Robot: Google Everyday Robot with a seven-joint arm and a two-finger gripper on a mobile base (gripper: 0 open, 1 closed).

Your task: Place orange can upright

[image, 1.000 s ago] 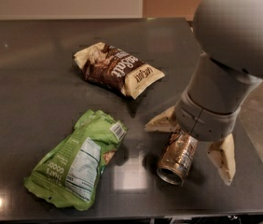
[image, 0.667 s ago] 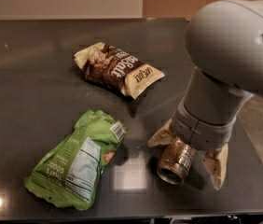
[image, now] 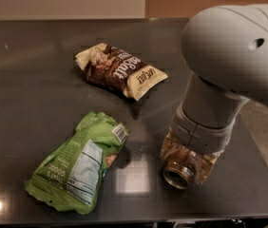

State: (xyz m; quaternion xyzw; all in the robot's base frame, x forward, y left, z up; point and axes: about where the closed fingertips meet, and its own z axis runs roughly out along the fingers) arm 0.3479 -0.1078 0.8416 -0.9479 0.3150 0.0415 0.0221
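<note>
I see the gripper [image: 187, 161] low over the worktop [image: 39, 80], its jaws clamped on the flanks of the orange can [image: 177, 174]. The can lies on its side between the jaws, silver rim toward the camera. I judge that this side grip suits tipping it upright.

Count:
- One can.
- Two snack bags: the green bag [image: 79, 167] lies well apart, camera-left of the jaws, and the brown-and-cream bag [image: 119, 70] lies beyond them.

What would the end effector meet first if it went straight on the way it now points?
The small orange-bronze metal drink can, lying on its side within the end effector; directly beneath that, probably the dark tabletop.
</note>
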